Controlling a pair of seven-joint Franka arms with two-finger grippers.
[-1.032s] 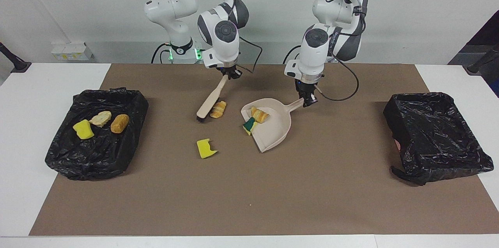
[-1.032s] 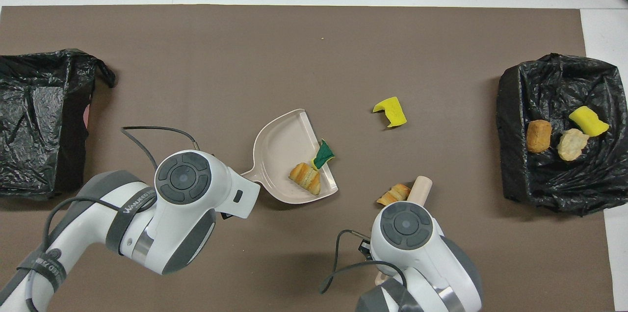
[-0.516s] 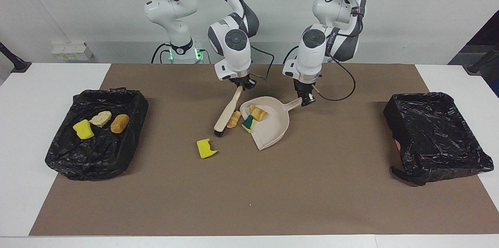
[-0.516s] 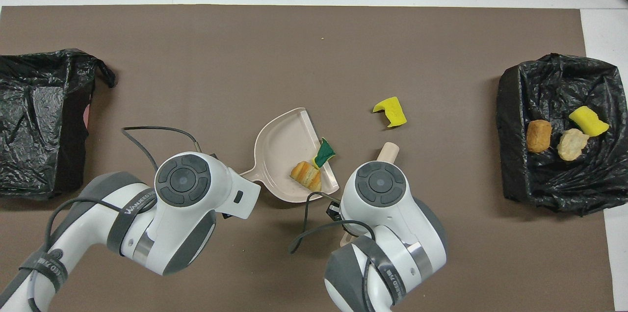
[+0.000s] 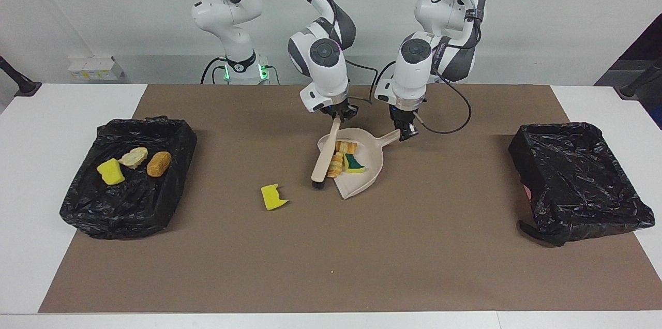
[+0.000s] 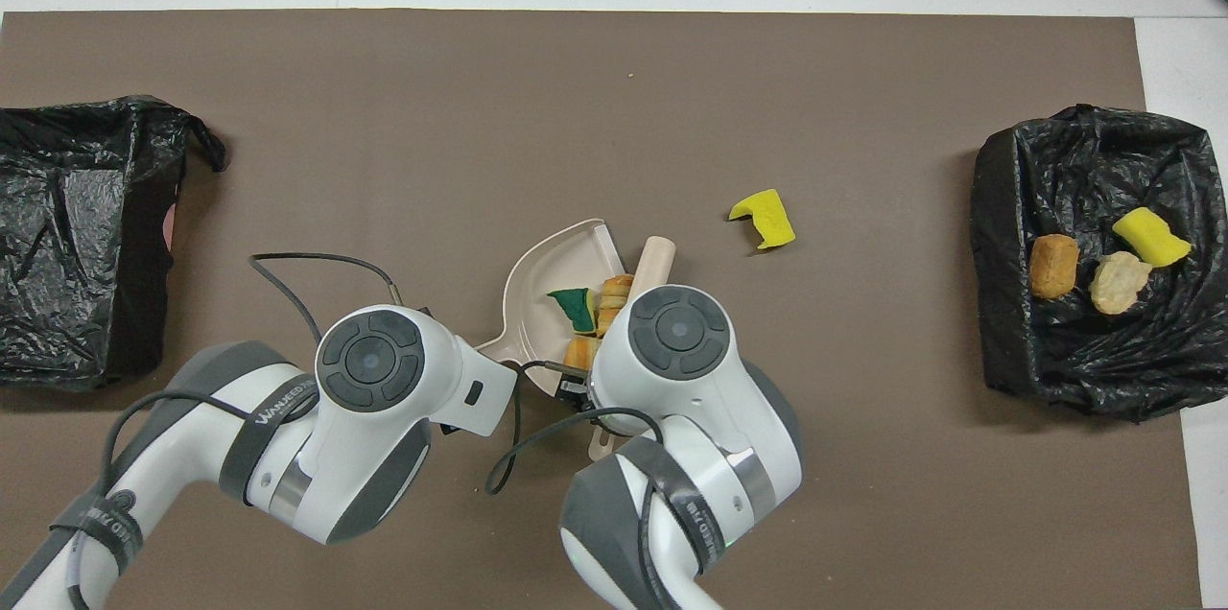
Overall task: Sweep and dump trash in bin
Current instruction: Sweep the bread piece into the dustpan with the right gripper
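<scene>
My left gripper (image 5: 407,134) is shut on the handle of the beige dustpan (image 5: 362,176), which rests on the brown mat. My right gripper (image 5: 339,113) is shut on the handle of the brush (image 5: 325,155), whose head stands at the pan's open lip. In the pan lie two tan-orange bread chunks (image 5: 336,164) and a green-backed sponge piece (image 5: 354,163). A yellow sponge scrap (image 5: 273,197) lies on the mat, farther from the robots than the brush head. In the overhead view the arms hide both grippers; the dustpan (image 6: 542,267), brush tip (image 6: 656,257) and yellow scrap (image 6: 763,217) show.
A black-lined bin (image 5: 129,205) at the right arm's end of the table holds three scraps (image 5: 135,157). A second black-lined bin (image 5: 574,174) at the left arm's end shows nothing inside. Cables hang from both wrists near the pan.
My right gripper has swept the brush toward the left arm's end, up to the pan's lip. A bread chunk was pushed into the pan. The left gripper barely moved.
</scene>
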